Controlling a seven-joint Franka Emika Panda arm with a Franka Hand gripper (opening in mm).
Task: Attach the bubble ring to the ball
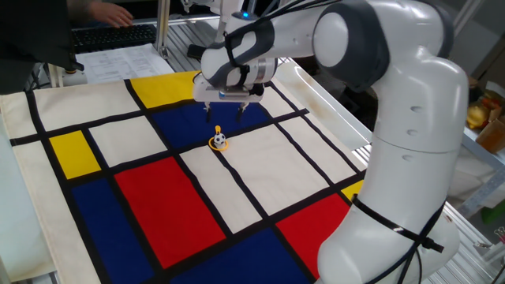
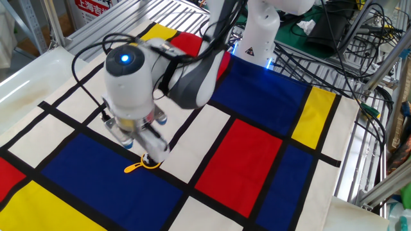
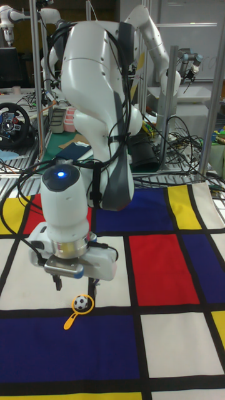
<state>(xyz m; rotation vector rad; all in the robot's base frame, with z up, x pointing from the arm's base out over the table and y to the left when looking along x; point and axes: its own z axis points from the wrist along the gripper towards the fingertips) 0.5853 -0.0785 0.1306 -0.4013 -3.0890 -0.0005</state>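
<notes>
The claw point(image 3: 75, 285) hung above the tabletop point(image 3: 187, 337) with its fingers apart and nothing between them. Just below it, in the lower left of the tall fixed view, the ball point(image 3: 80, 304) sat inside the loop of the bubble ring point(image 3: 78, 310), whose handle pointed lower left.

This is looking like a robot lab. Bundles of cables point(image 2: 334, 32) are lying on metal frames, a second robot arm point(image 3: 164, 59) is standing at 1 o'clock, and a steering wheel point(image 3: 11, 122) is sitting at 10 o'clock.
</notes>
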